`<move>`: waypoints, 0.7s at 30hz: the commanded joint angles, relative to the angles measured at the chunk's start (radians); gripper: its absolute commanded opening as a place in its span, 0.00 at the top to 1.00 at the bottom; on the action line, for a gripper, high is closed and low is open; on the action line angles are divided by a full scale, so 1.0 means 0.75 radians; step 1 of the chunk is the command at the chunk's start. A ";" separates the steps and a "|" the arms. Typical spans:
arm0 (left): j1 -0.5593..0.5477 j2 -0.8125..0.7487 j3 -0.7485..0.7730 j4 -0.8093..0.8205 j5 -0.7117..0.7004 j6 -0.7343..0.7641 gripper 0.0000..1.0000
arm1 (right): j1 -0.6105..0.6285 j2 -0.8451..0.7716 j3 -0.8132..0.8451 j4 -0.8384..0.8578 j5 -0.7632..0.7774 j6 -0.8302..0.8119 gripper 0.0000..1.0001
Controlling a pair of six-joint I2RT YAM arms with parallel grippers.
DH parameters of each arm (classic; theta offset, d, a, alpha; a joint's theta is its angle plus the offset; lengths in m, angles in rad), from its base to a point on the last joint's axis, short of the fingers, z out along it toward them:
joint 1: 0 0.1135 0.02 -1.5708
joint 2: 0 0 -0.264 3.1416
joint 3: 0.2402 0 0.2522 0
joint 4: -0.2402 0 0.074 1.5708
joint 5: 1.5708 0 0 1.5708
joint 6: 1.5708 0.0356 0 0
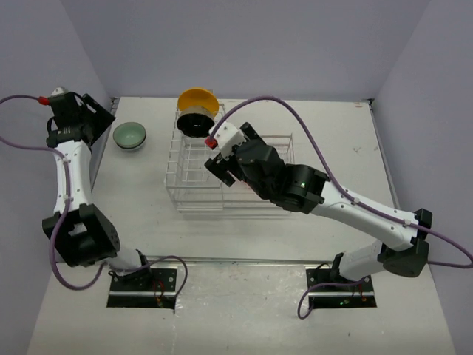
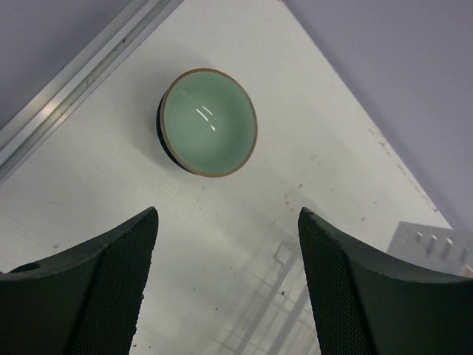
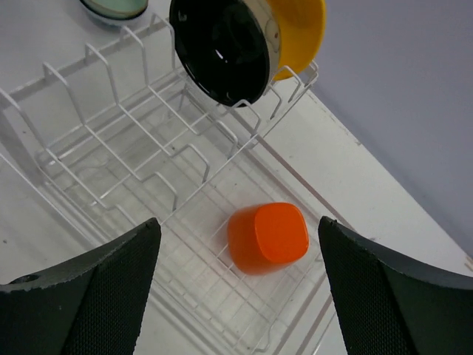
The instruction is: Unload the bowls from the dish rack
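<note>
Top external: mint green bowl point(image 1: 129, 136) out on the surface beside the dish rack point(image 1: 185, 200), left tool point(image 2: 228, 214) released near it; yellow bowl point(image 1: 198, 98), black bowl point(image 1: 196, 123) and orange-red bowl point(image 3: 267, 237) not yet unloaded, right tool point(image 3: 239, 222) released, empty, over the orange-red one.

3 views: 1 overhead, 2 on the wrists.
The top camera looks steeply down from the near edge over the whole table point(image 1: 332, 126). The left wrist view faces down, close on the mint bowl point(image 2: 209, 122). The right wrist view hangs close over the dish rack point(image 3: 185, 237) and clips that same bowl at its top edge.
</note>
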 commanded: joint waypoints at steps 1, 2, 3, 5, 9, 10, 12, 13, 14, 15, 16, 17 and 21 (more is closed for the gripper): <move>-0.023 -0.231 -0.105 0.038 0.034 -0.054 0.24 | -0.023 -0.052 -0.153 0.420 -0.006 -0.214 0.14; -0.037 -0.282 -0.174 0.046 0.046 -0.060 0.24 | -0.033 -0.041 -0.164 0.456 -0.008 -0.224 0.14; -0.055 -0.379 -0.207 0.070 0.052 -0.072 0.24 | -0.042 -0.029 -0.166 0.482 -0.017 -0.234 0.14; -0.072 -0.506 -0.305 0.099 0.075 -0.074 0.24 | -0.064 0.006 -0.180 0.570 -0.031 -0.290 0.15; -0.078 -0.626 -0.365 0.065 0.116 -0.054 0.25 | -0.078 0.067 -0.148 0.669 -0.031 -0.402 0.16; -0.082 -0.640 -0.373 0.058 0.124 -0.045 0.25 | -0.087 0.099 -0.107 0.669 -0.029 -0.441 0.16; -0.082 -0.669 -0.367 0.008 0.104 0.013 0.25 | -0.097 0.134 -0.052 0.640 -0.035 -0.459 0.16; -0.084 -0.677 -0.369 -0.007 0.085 0.030 0.25 | -0.109 0.175 0.003 0.634 -0.043 -0.474 0.16; -0.084 -0.691 -0.377 -0.013 0.081 0.063 0.25 | -0.113 0.198 0.030 0.626 -0.045 -0.482 0.16; -0.084 -0.701 -0.391 -0.013 0.089 0.067 0.25 | -0.115 0.218 0.052 0.626 -0.043 -0.494 0.16; -0.084 -0.710 -0.420 -0.013 0.101 0.071 0.26 | -0.117 0.235 0.083 0.628 -0.041 -0.508 0.17; -0.084 -0.724 -0.428 -0.025 0.108 0.085 0.26 | -0.115 0.259 0.087 0.642 -0.043 -0.517 0.19; -0.084 -0.781 -0.498 -0.005 0.128 0.061 0.26 | -0.117 0.308 0.071 0.724 -0.041 -0.566 0.21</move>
